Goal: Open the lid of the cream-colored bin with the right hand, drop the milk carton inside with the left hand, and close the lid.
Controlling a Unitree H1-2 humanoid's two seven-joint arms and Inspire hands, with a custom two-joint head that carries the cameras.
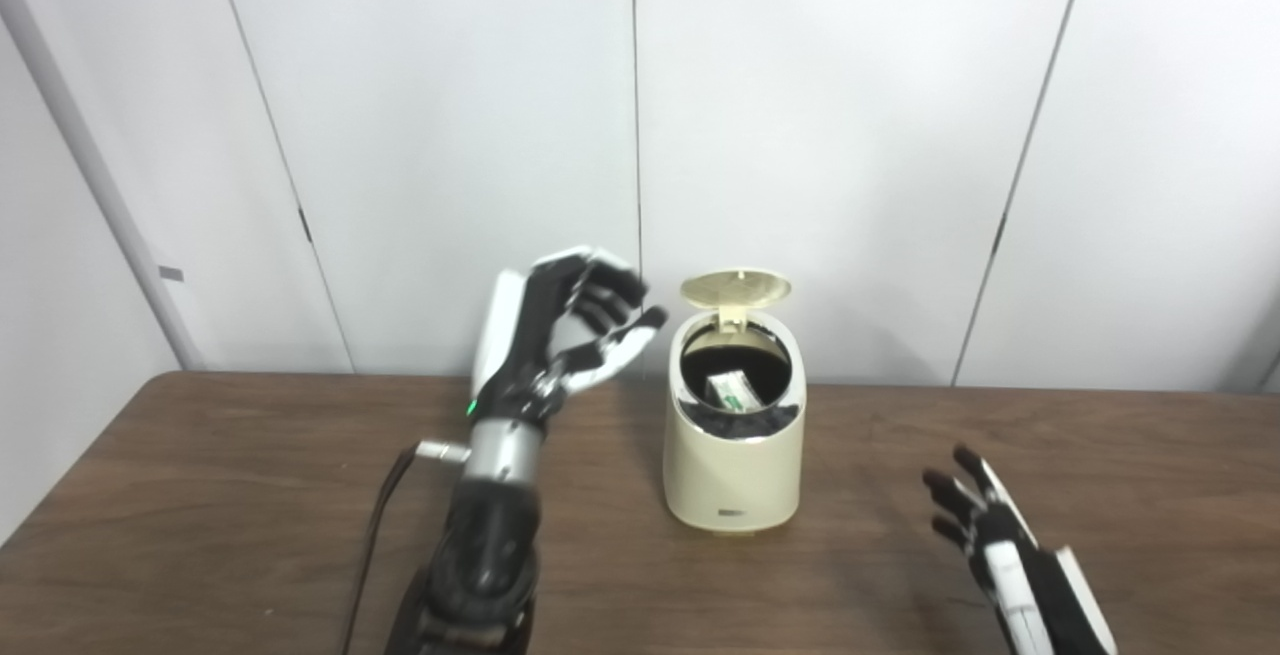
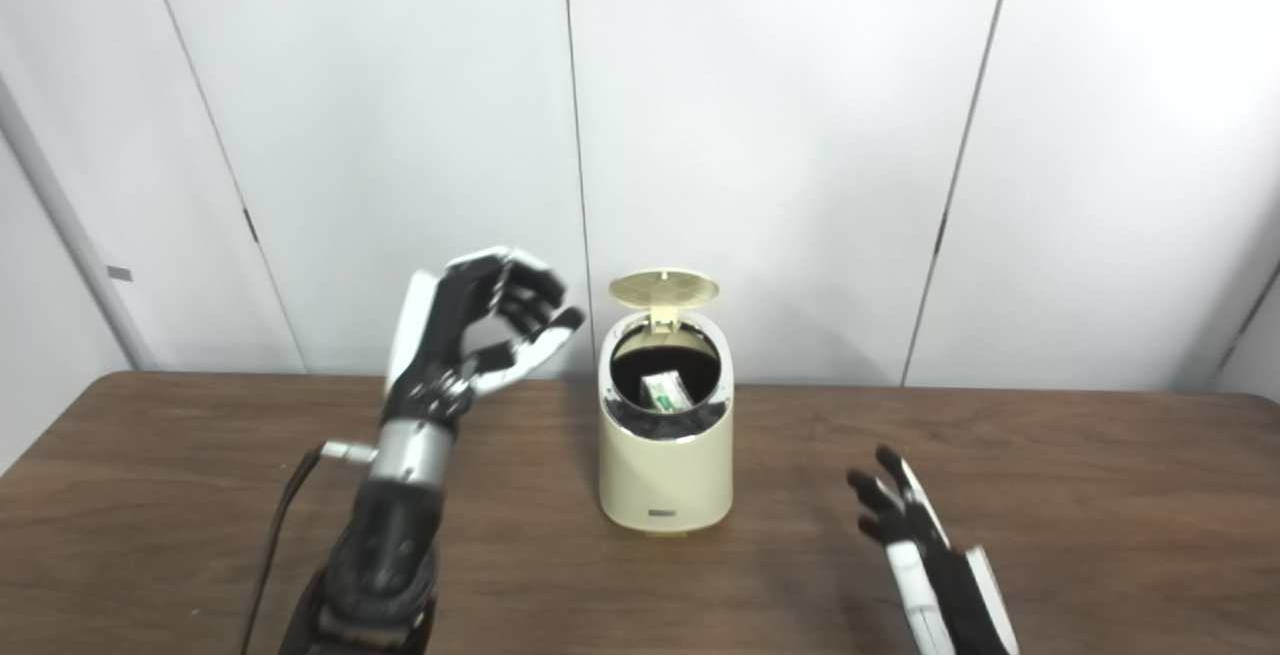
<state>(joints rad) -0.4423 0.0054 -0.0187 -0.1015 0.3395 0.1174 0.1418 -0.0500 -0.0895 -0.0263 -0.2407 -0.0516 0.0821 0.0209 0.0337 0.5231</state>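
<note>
White panelled wall [image 1: 850,135] behind brown wooden table [image 1: 220,495]; left hand [image 1: 575,320] empty, fingers curled apart; right hand [image 1: 985,535] spread, empty.

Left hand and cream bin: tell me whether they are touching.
Apart. In the right eye view the left hand is raised to the left of the cream bin, with white wall showing between its fingertips and the open lid.
</note>
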